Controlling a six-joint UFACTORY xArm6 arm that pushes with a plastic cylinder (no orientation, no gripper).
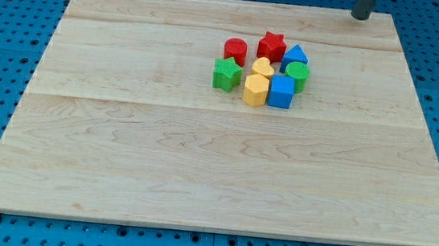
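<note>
Eight blocks cluster on the tabletop (120, 146); no hand, only my tip (361, 16).
Tip sits at the view's top right, well apart, nearest the blue block (295, 54).

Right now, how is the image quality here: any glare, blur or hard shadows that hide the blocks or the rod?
Camera view: even, soft light, no glare on the wooden board. The cluster of blocks, from the green star to the blue cube, is sharp, with only faint shadows. My tip, at the view's top right, far from the blocks, looks slightly blurred, its upper part cropped.
</note>
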